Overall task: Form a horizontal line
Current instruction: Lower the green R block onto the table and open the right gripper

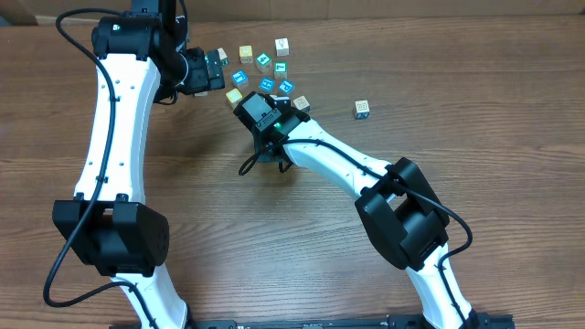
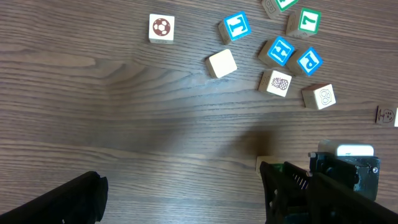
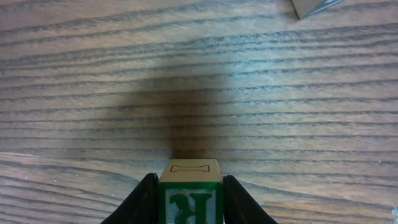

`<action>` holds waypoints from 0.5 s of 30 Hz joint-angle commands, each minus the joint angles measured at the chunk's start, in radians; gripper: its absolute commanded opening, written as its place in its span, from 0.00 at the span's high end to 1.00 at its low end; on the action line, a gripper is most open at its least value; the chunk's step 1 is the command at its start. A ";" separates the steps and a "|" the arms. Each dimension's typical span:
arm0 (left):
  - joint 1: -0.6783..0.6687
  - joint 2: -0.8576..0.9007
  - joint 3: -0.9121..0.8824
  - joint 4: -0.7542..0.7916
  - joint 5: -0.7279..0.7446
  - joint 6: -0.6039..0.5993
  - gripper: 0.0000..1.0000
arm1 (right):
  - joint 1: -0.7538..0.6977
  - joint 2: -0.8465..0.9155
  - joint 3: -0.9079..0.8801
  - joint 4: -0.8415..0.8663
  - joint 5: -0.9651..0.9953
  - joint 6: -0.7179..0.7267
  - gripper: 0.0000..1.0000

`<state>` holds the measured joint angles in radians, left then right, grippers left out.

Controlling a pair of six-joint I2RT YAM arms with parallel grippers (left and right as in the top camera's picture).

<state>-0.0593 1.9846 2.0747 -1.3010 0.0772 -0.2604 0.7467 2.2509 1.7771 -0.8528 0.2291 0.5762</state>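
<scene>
My right gripper (image 3: 189,194) is around a wooden cube (image 3: 189,171) with a green "R" face and a pale top face bearing a bone outline. The overhead view puts this gripper (image 1: 242,100) at the near edge of a loose cluster of letter cubes. That cluster includes a blue "P" cube (image 2: 309,60), a pale patterned cube (image 2: 278,83) and a pale marked cube (image 2: 319,96). No horizontal line shows; the cubes lie scattered. My left gripper (image 2: 186,208) hangs open over bare wood, left of the cluster (image 1: 218,66).
A soccer-ball cube (image 2: 161,28) and a plain pale cube (image 2: 222,63) lie left of the cluster. A green "7" cube (image 2: 308,22) sits at the far side. One lone cube (image 1: 362,109) rests apart on the right. Both wrists are close together.
</scene>
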 commanded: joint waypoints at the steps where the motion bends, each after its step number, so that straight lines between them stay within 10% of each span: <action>1: -0.006 0.005 0.006 0.000 -0.007 -0.010 0.00 | -0.004 0.001 -0.005 -0.006 0.017 0.003 0.73; 15: -0.007 0.005 0.006 0.000 -0.007 -0.010 0.00 | -0.004 0.001 -0.005 -0.003 0.018 0.003 0.52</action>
<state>-0.0593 1.9846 2.0747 -1.3010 0.0772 -0.2600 0.7467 2.2509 1.7771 -0.8604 0.2356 0.5762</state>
